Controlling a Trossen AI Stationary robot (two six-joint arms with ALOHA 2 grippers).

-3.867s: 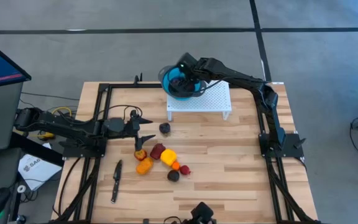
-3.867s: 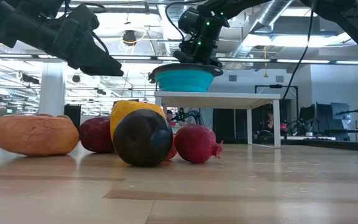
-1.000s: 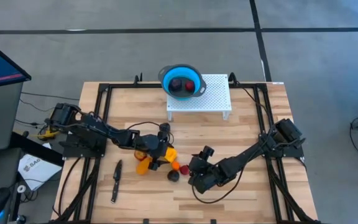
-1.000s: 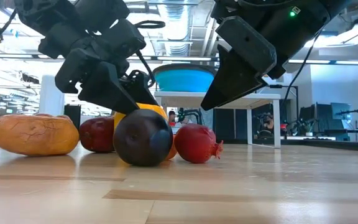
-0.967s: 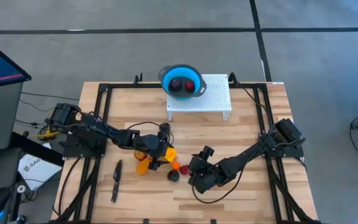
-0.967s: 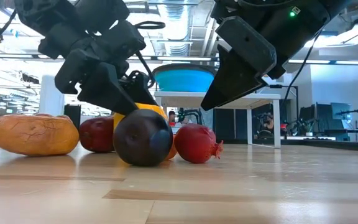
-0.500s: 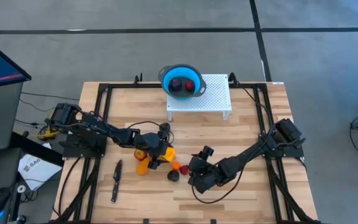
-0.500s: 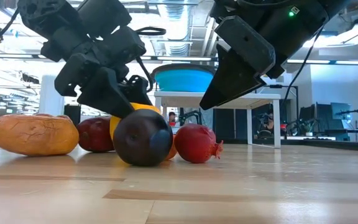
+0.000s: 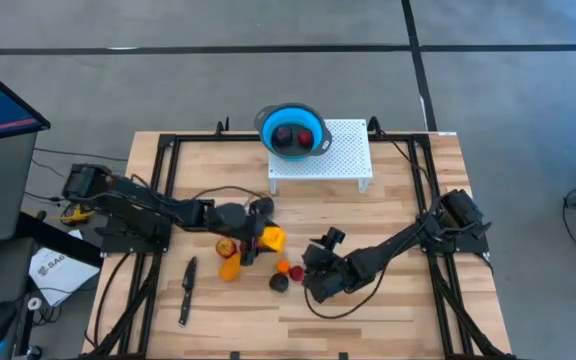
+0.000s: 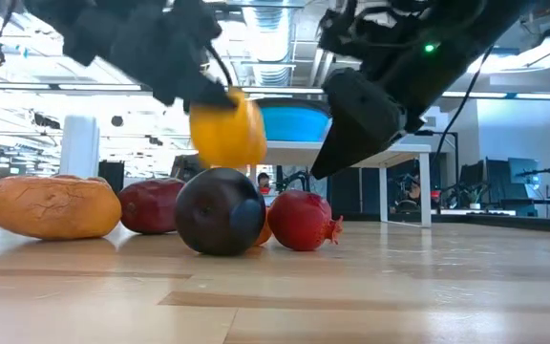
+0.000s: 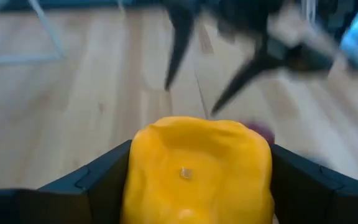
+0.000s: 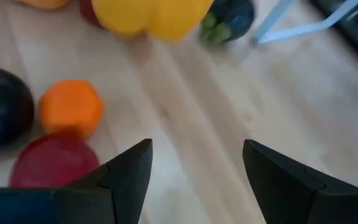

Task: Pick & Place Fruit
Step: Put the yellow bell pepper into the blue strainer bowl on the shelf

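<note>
My left gripper [image 9: 265,238] is shut on a yellow toy fruit [image 11: 197,165], held up above the pile in the low view [image 10: 225,129]. On the table lie an orange fruit [image 9: 230,268], a dark red one [image 10: 149,205], a small orange one [image 12: 70,106], a red one [image 12: 55,165] and a near-black one [image 10: 220,212]. My right gripper [image 12: 194,168] is open and empty, just right of the red and near-black fruits [image 9: 309,277]. A blue bowl [image 9: 264,125] holds two fruits. My left gripper pinches the yellow fruit between its two fingers [image 11: 104,183], one on each of its opposite sides [image 11: 135,174]. The fingers come at it from the table's left. The fruit is lifted clear of the table and of the other fruit.
The bowl stands on a white perforated stand [image 9: 333,165] at the far middle. A slim black knife [image 9: 186,290] lies near the left front. A dark purple fruit with a green end [image 12: 229,18] lies beyond the pile. Bare wood lies at the table's right and front.
My left gripper has risen with the yellow fruit and gone a little toward the far right. The fruit, which sat among the pile, now hangs clear above it. The other fruits have stayed where they were.
</note>
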